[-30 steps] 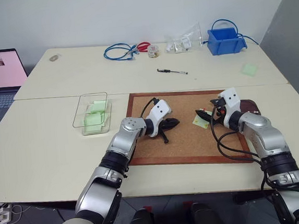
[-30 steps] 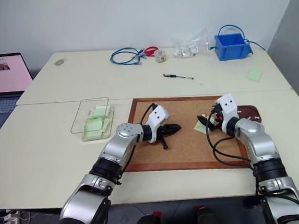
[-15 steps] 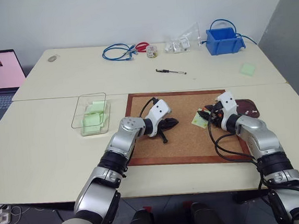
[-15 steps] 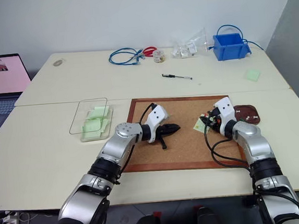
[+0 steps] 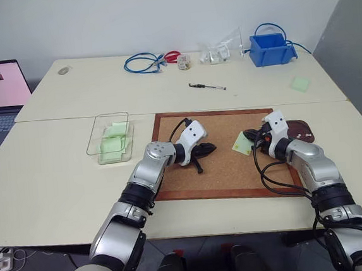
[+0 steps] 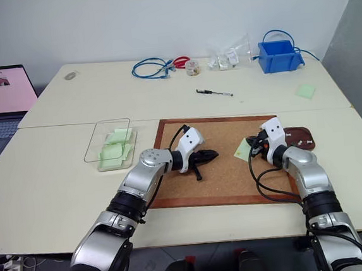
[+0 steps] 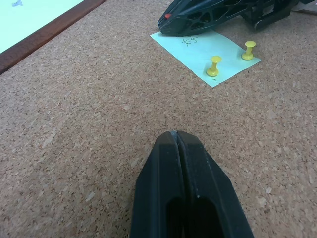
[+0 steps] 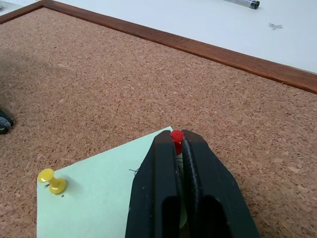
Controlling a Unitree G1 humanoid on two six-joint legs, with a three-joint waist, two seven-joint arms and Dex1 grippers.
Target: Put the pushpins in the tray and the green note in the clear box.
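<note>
A granular cork board (image 5: 225,166) w/ a smooth dark-wood frame is seen lying flat on the cream table (image 5: 58,178). Pinned on it, near its 3 o'clock edge, is the green note (image 8: 106,191): thin, matte, square paper w/ small ink scribbles, lying flat w/ one corner toward 12 o'clock in the head views. It is held down by yellow pushpins (image 7: 214,66) w/ glossy spool-shaped plastic heads, standing upright; two are counted in the left wrist view.

The right claw (image 8: 177,141) is closed on a red pushpin (image 8: 176,135); the small rounded head is pinched between the black fingertips, right at the note's corner. Whether the pin has left the cork cannot be told. The claw is aimed low across the board toward abt 10 o'clock.

The left claw (image 7: 177,136) is fully shut, nothing held, tips hovering just over bare cork at mid-board, aimed toward 3 o'clock at the note. Open cork is left between the two claws.

The tray (image 5: 298,130), dark brown w/ rounded corners, is seen just off the board's 3 o'clock edge, partly hidden by the right wrist. The clear box (image 5: 110,138), thin see-through walls, sits off the 9 o'clock side, long axis running 12-to-6, w/ pale green notes inside. Bare table is left around it.
</note>
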